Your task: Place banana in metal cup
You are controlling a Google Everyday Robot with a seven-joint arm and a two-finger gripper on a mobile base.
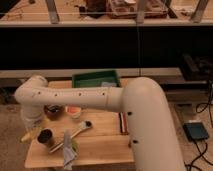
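The pale yellow banana (28, 136) is at the tip of my gripper (30, 131), which hangs from the white arm over the table's left edge. The gripper looks shut on the banana and holds it low, just left of the metal cup (46, 136). The metal cup is small, grey and dark inside, and stands upright on the wooden table (100, 145) near the front left. The banana is beside the cup, not in it.
A dark brown bowl (52, 110) and a white cup with orange inside (74, 111) stand behind the metal cup. A light-handled spoon (80, 129) and a grey-green cloth (67, 152) lie to its right. A green tray (96, 79) stands at the back, and a dark bar (122, 122) lies further right.
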